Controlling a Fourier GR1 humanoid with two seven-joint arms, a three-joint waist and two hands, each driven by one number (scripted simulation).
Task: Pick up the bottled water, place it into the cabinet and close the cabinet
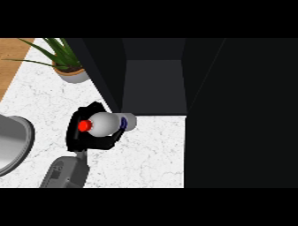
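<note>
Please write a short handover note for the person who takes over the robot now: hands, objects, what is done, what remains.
Left hand: curled round the bottle, red cap toward the hand, held upright at a tilt just in front of the open cabinet.
Right hand: not in view.
Done: bottle picked up and brought to the cabinet mouth.
Left: put the bottle inside, let go, close the cabinet.
Nearby: plant to the left of the cabinet.

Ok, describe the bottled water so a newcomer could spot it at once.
Start at the dark open cabinet on the white marble counter. Just below its left door edge, the left robot hand curls round the bottled water: clear-white, upright at a tilt, the only thing with a red cap.
</note>
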